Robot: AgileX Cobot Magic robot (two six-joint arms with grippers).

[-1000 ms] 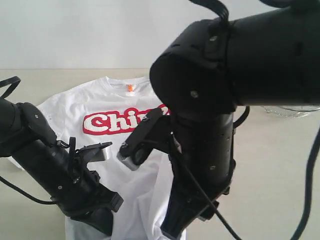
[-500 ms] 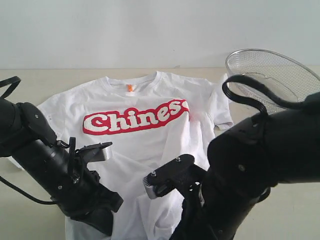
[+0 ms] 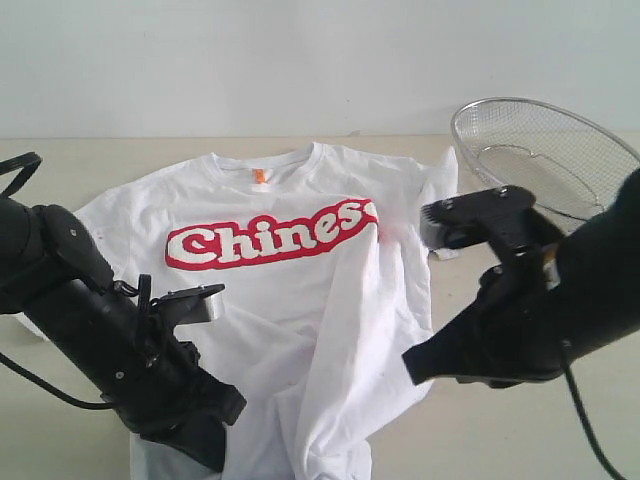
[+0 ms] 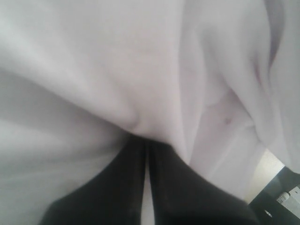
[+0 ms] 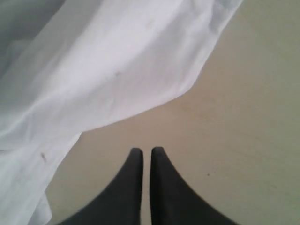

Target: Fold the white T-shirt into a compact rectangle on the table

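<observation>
On the pale beige tabletop (image 3: 500, 440), the left gripper (image 4: 146, 140) is clamped on a fold of the white cotton red-lettered T-shirt (image 3: 300, 290). The right gripper (image 5: 145, 152) is closed and empty beside the shirt's edge.

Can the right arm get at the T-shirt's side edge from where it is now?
Probably yes. The right tool sits over bare table, and the T-shirt edge lies just ahead with nothing between. Its jaws are shut, so open first.

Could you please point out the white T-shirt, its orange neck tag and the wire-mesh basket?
white T-shirt (image 3: 300, 310), exterior view, front below the lettering.
orange neck tag (image 3: 260, 176), exterior view, its middle.
wire-mesh basket (image 3: 570, 150), exterior view, inner mesh wall.
</observation>
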